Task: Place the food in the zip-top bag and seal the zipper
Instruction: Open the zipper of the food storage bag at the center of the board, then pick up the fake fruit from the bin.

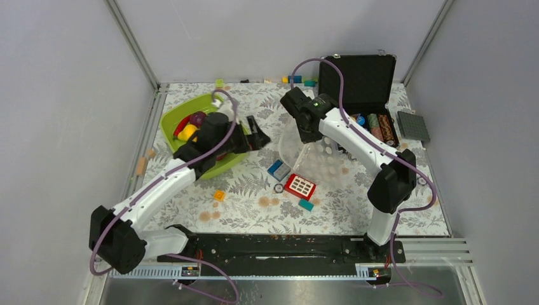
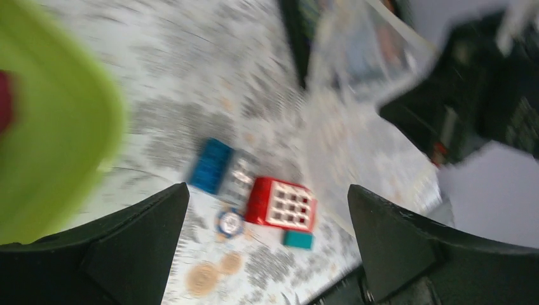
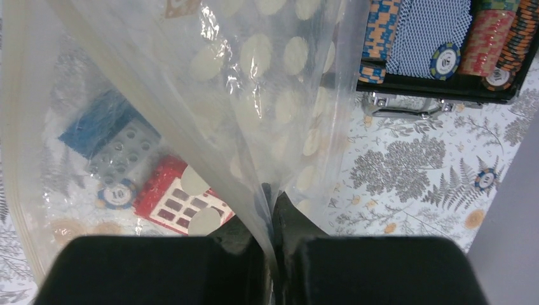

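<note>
- At the near edge of the floral tabletop [image 1: 346, 213] the two arm bases stand side by side; the left arm reaches up the left side and the right arm up the right.
- Just past them, loose in the middle of the tabletop, lie an orange block [image 1: 219, 195], a teal block [image 1: 306, 204], a poker chip [image 1: 278, 188], a red-and-white block [image 1: 300, 186] and a blue-and-grey block [image 1: 278, 169].
- The zip-top bag [image 3: 254, 95] rests right of centre, just beyond the red-and-white block. Its mouth is lifted and faces the left arm. Through the clear, white-dotted film, the right wrist view shows the blocks and the chip.
- The zipper [image 3: 18, 159] shows as a pale strip along the mouth edge, and the mouth is not sealed.
- The right gripper [image 3: 273, 203] is closed tight, pinching a fold of the bag's film between its fingertips and holding that side up.
- The left gripper [image 1: 259, 133] hangs between the lime-green tub [image 1: 170, 121] and the bag's mouth. Its fingers [image 2: 140, 248] are spread wide and hold nothing. Its wrist view is motion-blurred.
- The food [image 1: 187, 131] lies in the tub on the left. A yellow piece, a purple piece and red pieces show there, partly hidden by the left arm.
- Farthest back on the right, an open black case [image 1: 365, 79] holds rows of chips, with a grey studded plate [image 1: 413, 126] beside it.
</note>
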### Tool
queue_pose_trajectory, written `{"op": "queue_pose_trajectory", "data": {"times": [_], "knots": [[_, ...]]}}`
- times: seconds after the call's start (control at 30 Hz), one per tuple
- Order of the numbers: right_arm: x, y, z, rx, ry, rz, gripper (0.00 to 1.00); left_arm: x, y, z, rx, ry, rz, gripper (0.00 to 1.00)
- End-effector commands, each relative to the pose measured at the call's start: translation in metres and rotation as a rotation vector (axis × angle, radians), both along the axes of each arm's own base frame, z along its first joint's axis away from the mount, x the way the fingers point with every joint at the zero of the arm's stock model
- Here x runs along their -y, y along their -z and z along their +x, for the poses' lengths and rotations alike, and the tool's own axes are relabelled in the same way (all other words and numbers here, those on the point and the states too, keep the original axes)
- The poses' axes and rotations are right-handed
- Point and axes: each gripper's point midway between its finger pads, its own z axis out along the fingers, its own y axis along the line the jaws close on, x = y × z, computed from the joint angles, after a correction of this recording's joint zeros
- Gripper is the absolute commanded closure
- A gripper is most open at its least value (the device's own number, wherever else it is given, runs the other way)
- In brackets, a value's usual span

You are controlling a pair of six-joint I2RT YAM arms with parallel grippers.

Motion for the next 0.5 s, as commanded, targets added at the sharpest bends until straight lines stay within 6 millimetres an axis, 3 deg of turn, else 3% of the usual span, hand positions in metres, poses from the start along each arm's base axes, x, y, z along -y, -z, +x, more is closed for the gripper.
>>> {"op": "queue_pose_trajectory", "data": {"times": [0.0, 0.13, 0.47], "knots": [[-0.011, -0.006, 0.009, 0.052, 0.017, 0.084, 0.92, -0.099, -0.002, 0.040, 0.008, -0.412, 0.157, 0.01], [-0.012, -0.001, 0.007, 0.037, -0.003, 0.088, 0.91, -0.153, 0.020, 0.062, -0.068, -0.569, 0.210, 0.01], [-0.011, 0.013, 0.002, 0.003, -0.029, 0.095, 0.92, -0.224, 0.076, 0.118, -0.219, -0.745, 0.365, 0.01]]}}
